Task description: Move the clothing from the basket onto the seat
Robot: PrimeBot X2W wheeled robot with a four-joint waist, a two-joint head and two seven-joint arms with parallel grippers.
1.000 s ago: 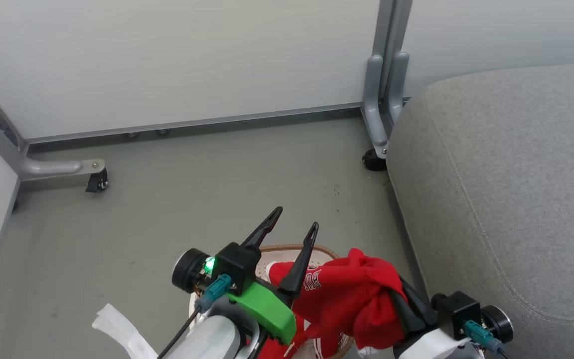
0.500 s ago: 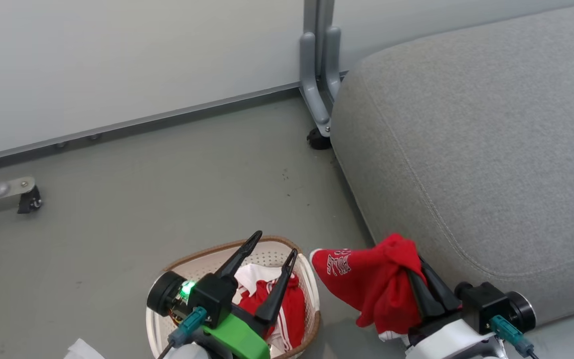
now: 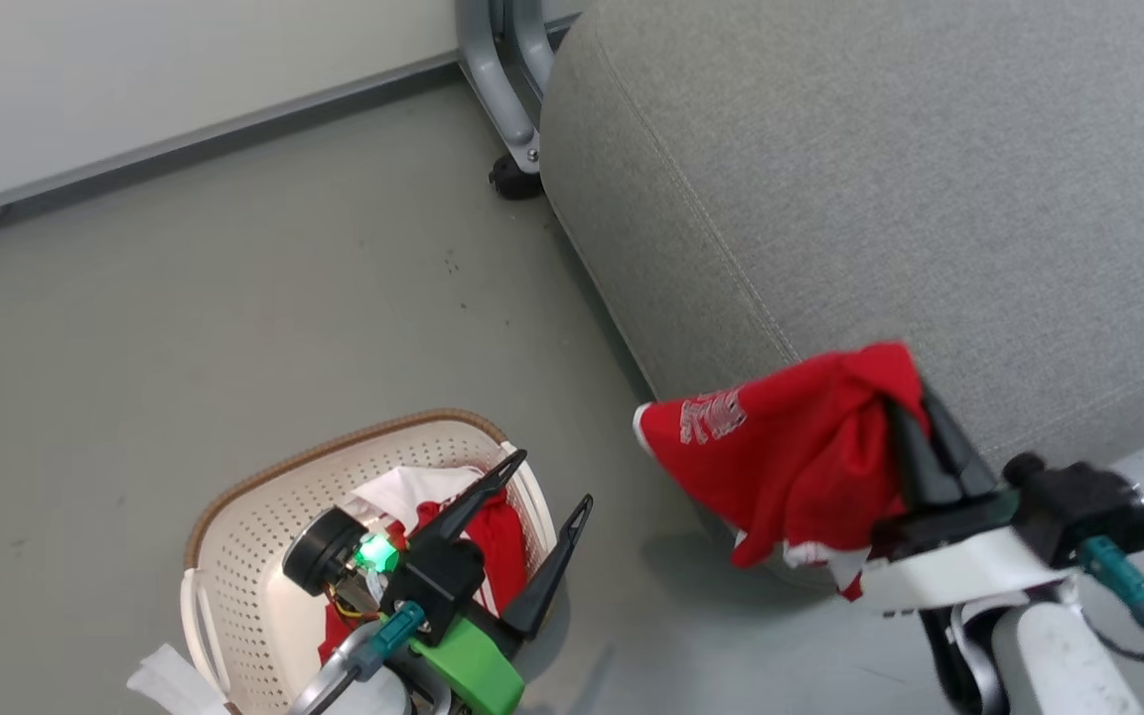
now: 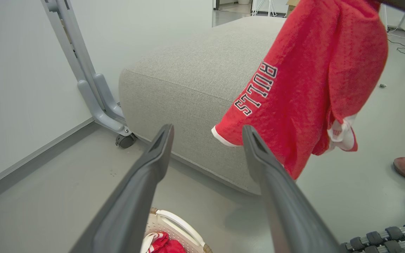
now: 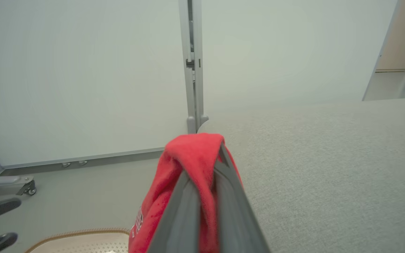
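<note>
Fingers point(image 3: 934, 462) of my right gripper point(image 3: 905, 407) are clamped on a fold of the red garment point(image 3: 790, 457), so it hangs clear of the floor at the front edge of the seat point(image 3: 880, 199), not yet on top. My left gripper point(image 3: 550, 479) hovers spread wide over the basket point(image 3: 334, 437), where more red clothing point(image 3: 507, 556) lies, likely readied for the next pick.

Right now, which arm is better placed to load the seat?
Right. The right pincer is shut on the red garment beside the seat; the left pincer hangs open over the basket.
</note>
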